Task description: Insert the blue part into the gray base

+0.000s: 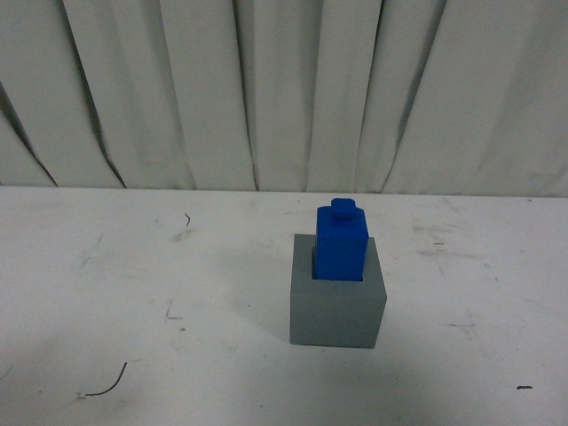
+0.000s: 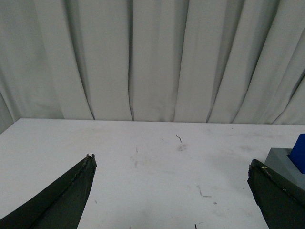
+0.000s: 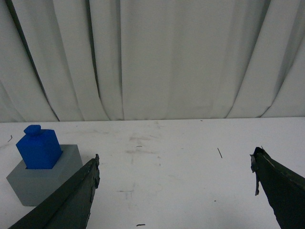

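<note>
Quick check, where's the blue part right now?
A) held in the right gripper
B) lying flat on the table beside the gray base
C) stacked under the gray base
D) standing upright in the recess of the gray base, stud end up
D: the blue part stands upright with its lower end sunk in the top recess of the gray base, stud on top, and neither gripper touches it.
</note>
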### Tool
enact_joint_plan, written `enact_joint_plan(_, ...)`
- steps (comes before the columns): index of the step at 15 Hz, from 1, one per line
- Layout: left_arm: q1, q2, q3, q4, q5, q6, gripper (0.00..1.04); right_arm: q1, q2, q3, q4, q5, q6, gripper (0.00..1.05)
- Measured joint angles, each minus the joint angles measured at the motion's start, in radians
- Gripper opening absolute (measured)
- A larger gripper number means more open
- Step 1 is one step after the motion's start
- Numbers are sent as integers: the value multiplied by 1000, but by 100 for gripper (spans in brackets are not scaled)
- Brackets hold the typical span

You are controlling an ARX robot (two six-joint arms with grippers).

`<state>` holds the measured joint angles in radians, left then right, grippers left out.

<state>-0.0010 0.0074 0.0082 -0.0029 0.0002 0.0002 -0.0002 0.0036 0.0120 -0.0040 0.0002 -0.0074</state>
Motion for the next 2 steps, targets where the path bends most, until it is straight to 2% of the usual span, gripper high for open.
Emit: enact_joint_plan(2, 0, 0, 0, 0, 0, 0, 98, 0, 0, 0, 0, 0, 0, 98)
